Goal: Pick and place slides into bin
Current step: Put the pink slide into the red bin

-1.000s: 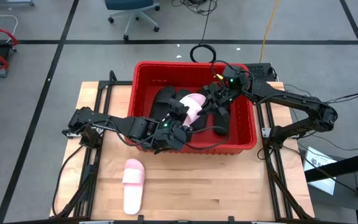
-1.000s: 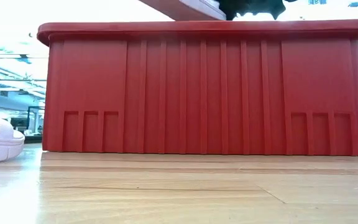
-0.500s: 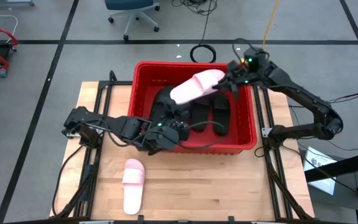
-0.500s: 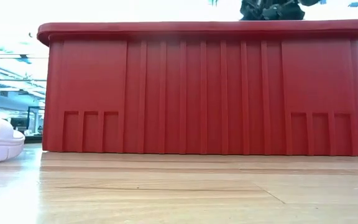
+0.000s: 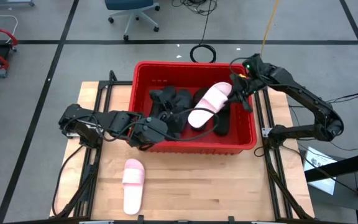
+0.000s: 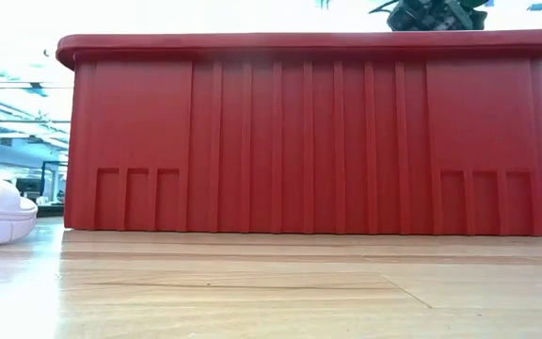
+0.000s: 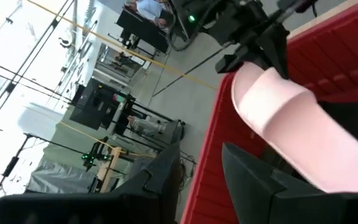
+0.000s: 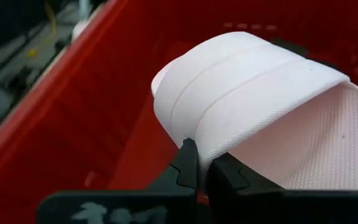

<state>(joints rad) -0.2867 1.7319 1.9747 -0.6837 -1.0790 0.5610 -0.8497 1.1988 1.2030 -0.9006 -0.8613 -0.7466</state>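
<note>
Your right gripper (image 5: 236, 83), clenched on a pink slide (image 5: 209, 104), has lowered it over the bin (image 5: 241, 147). One pink mate (image 5: 132, 185) waits near the table's front edge; your left gripper (image 5: 146, 134), released, has withdrawn.

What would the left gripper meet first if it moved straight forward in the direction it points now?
Probably nothing close by, not even the pink slide, which the right gripper holds shut over the bin. In its wrist view, the left gripper stands open and aims to the left of it, past the bin's rim; the depth between them is unclear.

Wooden table (image 5: 197, 180) carried the red bin (image 5: 241, 144) at its far side; one pale pink slide (image 5: 133, 185) lay near the front.
</note>
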